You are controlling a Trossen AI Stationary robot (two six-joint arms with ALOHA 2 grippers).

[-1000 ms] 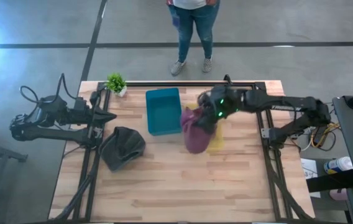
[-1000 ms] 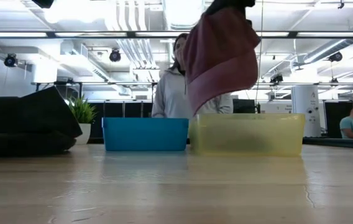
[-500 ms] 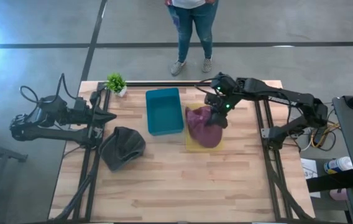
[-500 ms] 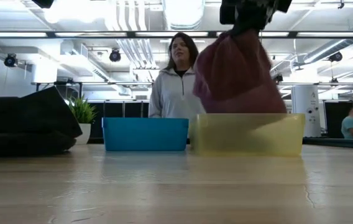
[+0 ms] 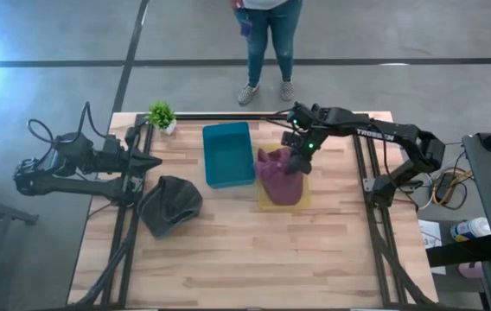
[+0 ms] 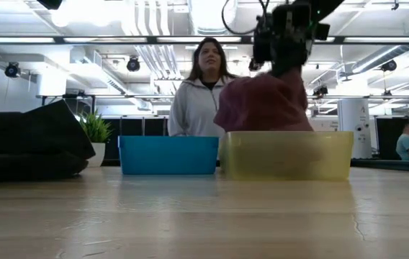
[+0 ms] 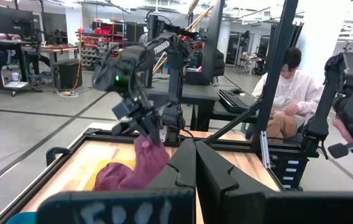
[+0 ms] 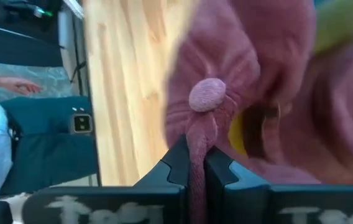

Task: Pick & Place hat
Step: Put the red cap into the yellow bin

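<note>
On the surface [image 5: 228,250], left to right:
Left arm: parked along the left edge, well apart from the bins; its left tool [image 7: 195,163] has its two fingers pressed together, with nothing between them.
Potted plant [image 5: 162,115]: at the far left corner of the surface, upright.
Dark hat [image 5: 171,206]: crumpled on the wood near the left arm, nearer than the blue bin; in the low view it shows as a dark mass at far left [image 6: 28,140].
Blue bin [image 5: 227,154]: open-topped, long axis running from far edge toward near edge, just left of the yellow bin.
Yellow bin [image 5: 283,197]: translucent, beside the blue bin; the two look to touch or nearly so.
Pink hat [image 5: 278,168]: its lower part is down inside the yellow bin, its top gathered upward to the right tool. Long axis roughly vertical in the low view [image 6: 266,101], peak up, bulk just above the bin's rim. The top button [image 8: 207,94] faces the right wrist camera.
Right tool [image 5: 300,152]: above the far half of the yellow bin, pointing down, clamped narrow on a fold of the pink hat; the fabric runs between its fingers [image 8: 178,163].
Person [image 6: 203,93]: standing beyond the far edge of the surface, behind the blue bin.
</note>
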